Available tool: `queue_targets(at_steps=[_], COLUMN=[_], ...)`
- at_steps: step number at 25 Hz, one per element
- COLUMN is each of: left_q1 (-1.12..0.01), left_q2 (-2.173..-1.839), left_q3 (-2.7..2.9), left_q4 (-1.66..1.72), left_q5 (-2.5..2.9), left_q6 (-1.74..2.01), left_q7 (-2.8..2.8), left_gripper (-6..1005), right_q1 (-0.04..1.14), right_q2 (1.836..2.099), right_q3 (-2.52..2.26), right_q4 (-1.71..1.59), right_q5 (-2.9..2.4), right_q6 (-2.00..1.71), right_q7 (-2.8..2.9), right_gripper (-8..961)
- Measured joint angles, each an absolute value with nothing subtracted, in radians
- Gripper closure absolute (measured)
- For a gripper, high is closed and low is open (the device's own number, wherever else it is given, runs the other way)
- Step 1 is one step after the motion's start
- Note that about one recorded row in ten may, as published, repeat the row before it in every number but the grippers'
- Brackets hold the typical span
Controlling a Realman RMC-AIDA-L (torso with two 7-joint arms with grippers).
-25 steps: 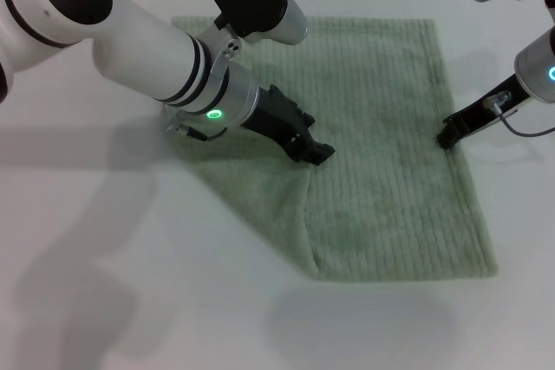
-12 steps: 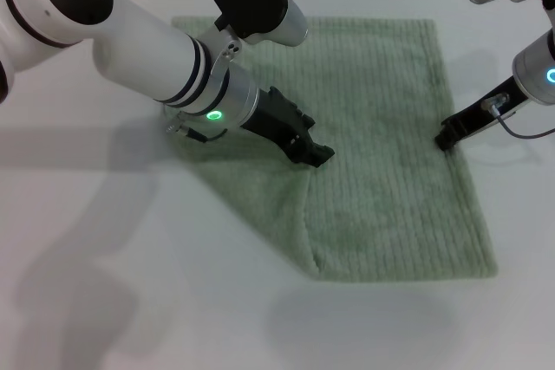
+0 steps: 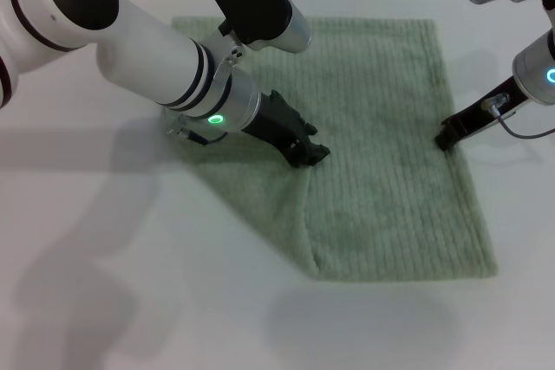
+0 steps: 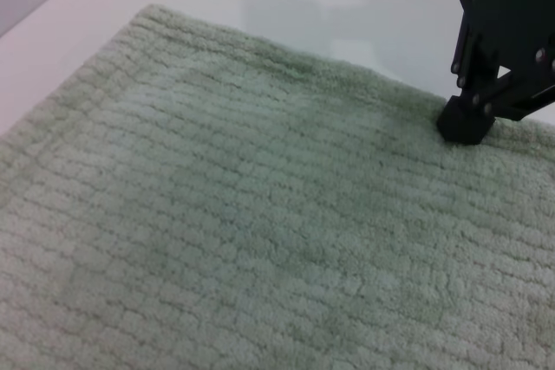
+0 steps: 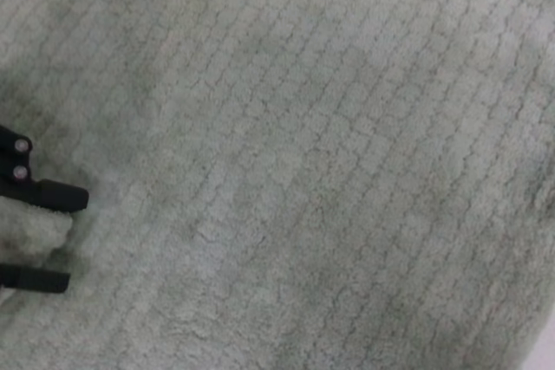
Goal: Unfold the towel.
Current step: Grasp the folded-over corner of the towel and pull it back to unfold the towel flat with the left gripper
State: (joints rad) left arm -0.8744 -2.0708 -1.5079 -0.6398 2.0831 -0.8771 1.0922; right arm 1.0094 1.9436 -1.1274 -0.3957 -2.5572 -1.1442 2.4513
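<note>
White counter (image 3: 104,283) before me. Pale green towel (image 3: 390,127) lies flat on it, near left corner folded over.

Left arm: you are reaching it in from the left, forearm angling down toward the middle of the work.
Left gripper (image 3: 314,155): its fingers are half open at a fold of the towel (image 3: 390,127).
Right arm: you are holding it at the right edge.
Right gripper (image 3: 444,139): its tip is pressing down on the towel's right edge.
</note>
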Motion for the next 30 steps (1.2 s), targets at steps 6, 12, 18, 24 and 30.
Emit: queue_targets(at_steps=[6, 12, 18, 24, 30], left_q1=[-0.874, -0.873, -0.87, -0.859, -0.819], left_q2=[-2.071, -2.071, -2.068, -2.064, -2.056], left_q3=[-1.508, -1.511, -1.51, -1.518, -1.548], left_q4=[-0.64, -0.64, -0.648, -0.665, -0.732], left_q5=[2.083, 2.083, 2.083, 2.083, 2.104], left_q6=[-0.871, -0.877, -0.884, -0.907, -0.968], left_q7=[1.092, 1.092, 1.092, 1.098, 1.102], left_gripper=[659, 849, 940, 951, 958], right_q1=[1.009, 1.01, 1.011, 1.011, 1.011], right_q2=[1.944, 1.944, 1.944, 1.944, 1.944], right_q3=[-1.127, -1.127, -1.127, -1.127, -1.128], right_q4=[-0.396, -0.396, -0.396, -0.396, -0.396], right_q5=[-2.557, -2.558, -2.558, -2.56, -2.56], right_q6=[-1.144, -1.143, -1.143, -1.143, -1.143], right_q7=[2.45, 2.45, 2.45, 2.45, 2.45], right_gripper=[954, 955, 954, 954, 955])
